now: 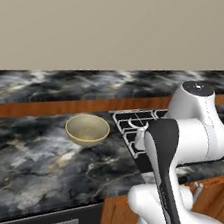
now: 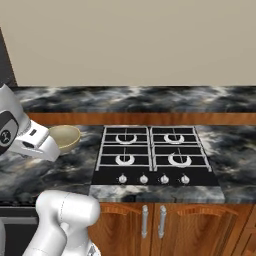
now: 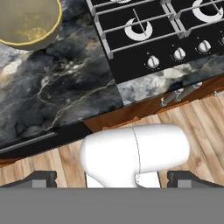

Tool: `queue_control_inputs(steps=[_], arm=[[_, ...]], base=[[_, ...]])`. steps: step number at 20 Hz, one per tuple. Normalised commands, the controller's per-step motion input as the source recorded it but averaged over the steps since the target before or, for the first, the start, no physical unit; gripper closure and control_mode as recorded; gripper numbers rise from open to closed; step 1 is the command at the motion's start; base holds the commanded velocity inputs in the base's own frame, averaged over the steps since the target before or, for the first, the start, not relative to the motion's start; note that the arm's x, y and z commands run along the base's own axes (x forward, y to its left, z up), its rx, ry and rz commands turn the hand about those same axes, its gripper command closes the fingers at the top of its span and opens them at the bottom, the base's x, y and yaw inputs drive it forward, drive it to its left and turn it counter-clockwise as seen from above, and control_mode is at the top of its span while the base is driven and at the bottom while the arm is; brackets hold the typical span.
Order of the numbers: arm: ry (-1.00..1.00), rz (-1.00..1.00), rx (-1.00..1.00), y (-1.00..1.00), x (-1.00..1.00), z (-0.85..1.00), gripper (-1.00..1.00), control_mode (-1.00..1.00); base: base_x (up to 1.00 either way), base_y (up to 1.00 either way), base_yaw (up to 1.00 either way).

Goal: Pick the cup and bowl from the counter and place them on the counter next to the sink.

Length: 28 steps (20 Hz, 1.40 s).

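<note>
bowl (image 1: 87, 129): olive-tan, upright, on the black marble surface (image 1: 36, 159), just left of the stovetop (image 2: 152, 152) but not touching it. In right base view the bowl (image 2: 65, 137) is partly behind the arm's white link. In hand view the bowl (image 3: 27, 21) sits top left, cut by the frame edge, plain inside.
surface: glossy black w/ white-grey veins, over brown wood cabinets (image 2: 150, 222); a raised back ledge runs along the beige wall.
stovetop: black gas, four burners w/ grates, row of four knobs (image 2: 153, 178) along the front edge. In hand view the knobs (image 3: 178, 53) are upper right.
tool (image 3: 112, 179): two dark tips at the far left and far right of the hand view's bottom, spread wide, nothing between them. Cam looks down over the surface's front edge, cabinet handles (image 3: 179, 94) and wood floor (image 3: 192, 127).
arm: folded high over the surface's front edge, near the stovetop's left side; well apart from the bowl.
</note>
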Motion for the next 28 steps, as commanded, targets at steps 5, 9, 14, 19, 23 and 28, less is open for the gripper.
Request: queue_control_inputs(steps=[5,9,14,19,23,28], arm=[[0.00,0.00,0.00,0.00,0.00,0.00,-1.00,1.00],[0.00,0.00,0.00,0.00,0.00,0.00,-1.00,1.00],[0.00,0.00,0.00,0.00,0.00,0.00,-1.00,1.00],[0.00,0.00,0.00,0.00,0.00,0.00,-1.00,1.00],[0.00,0.00,0.00,0.00,0.00,0.00,-1.00,-1.00],[0.00,0.08,0.00,0.31,0.00,0.00,-1.00,-1.00]], base=[[0.09,0.10,0.16],[0.11,0.00,0.02],[0.00,0.00,0.00],[0.00,0.00,0.00],[0.00,0.00,0.00],[0.00,0.00,0.00]])
